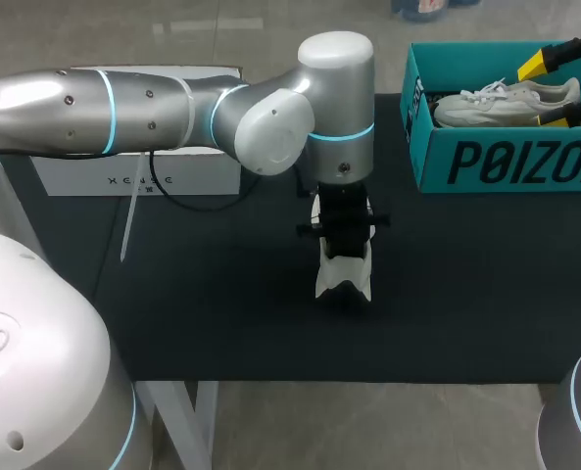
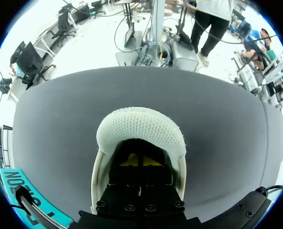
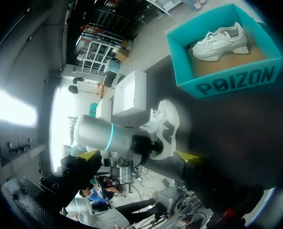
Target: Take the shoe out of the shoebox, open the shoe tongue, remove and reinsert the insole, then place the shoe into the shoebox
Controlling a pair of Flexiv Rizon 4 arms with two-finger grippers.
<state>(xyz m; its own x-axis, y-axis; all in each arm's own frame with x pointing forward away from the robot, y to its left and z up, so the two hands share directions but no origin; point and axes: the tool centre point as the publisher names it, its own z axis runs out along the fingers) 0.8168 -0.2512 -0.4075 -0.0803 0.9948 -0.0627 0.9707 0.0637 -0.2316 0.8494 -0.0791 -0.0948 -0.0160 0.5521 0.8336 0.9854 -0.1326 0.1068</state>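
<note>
Shoe [image 1: 503, 102] inside teal shoebox [image 1: 506, 163]

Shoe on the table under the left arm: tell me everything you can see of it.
A white sneaker with a textured mesh upper over one rounded end, a smooth off-white sole rim, and white laces that show in the right wrist view. It seems to sit sole down on the dark table, well apart from the teal shoebox. The left gripper reaches down into its opening from above. Whether it holds anything inside is hidden.
</note>
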